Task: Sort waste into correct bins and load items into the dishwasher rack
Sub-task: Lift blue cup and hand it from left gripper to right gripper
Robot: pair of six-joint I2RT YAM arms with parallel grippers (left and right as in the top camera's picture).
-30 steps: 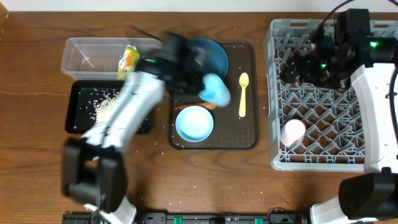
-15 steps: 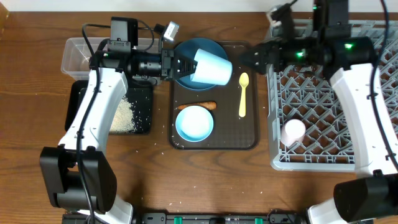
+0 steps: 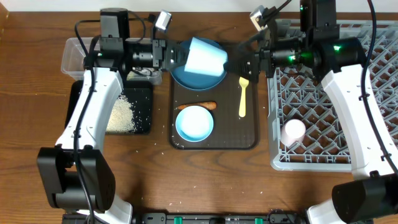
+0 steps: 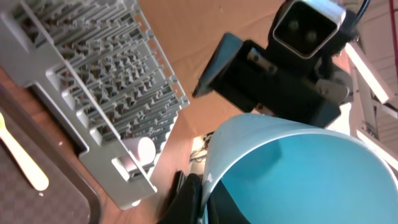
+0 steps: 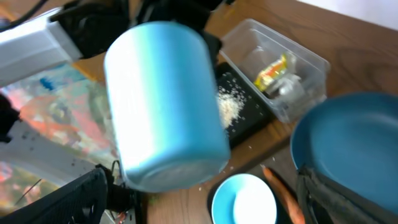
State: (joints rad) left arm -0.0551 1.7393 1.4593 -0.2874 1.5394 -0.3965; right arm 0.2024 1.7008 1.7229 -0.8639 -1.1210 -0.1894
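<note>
My left gripper [image 3: 177, 57] is shut on the rim of the light blue cup [image 3: 206, 57] and holds it on its side above the large dark blue bowl [image 3: 198, 76]; the pinched rim shows in the left wrist view [image 4: 202, 190]. My right gripper [image 3: 246, 63] is open and empty, just right of the cup, its fingers spread either side of the cup's base [image 5: 165, 106]. The yellow spoon [image 3: 242, 94], carrot [image 3: 200, 106] and small pale blue bowl [image 3: 194, 123] lie on the brown tray. The pink-and-white cup [image 3: 293, 131] sits in the grey rack [image 3: 329, 99].
The clear tub [image 3: 78, 53] holds the wrapper [image 5: 273, 71]. The black tray [image 3: 142, 115] next to it holds the rice [image 3: 120, 115]. The brown serving tray [image 3: 252, 134] lies between the bins and the rack. Loose grains dot the wood.
My left arm raised the cup off the brown tray and swung it level over the dark blue bowl. My right arm moved left from the rack to face the cup.
</note>
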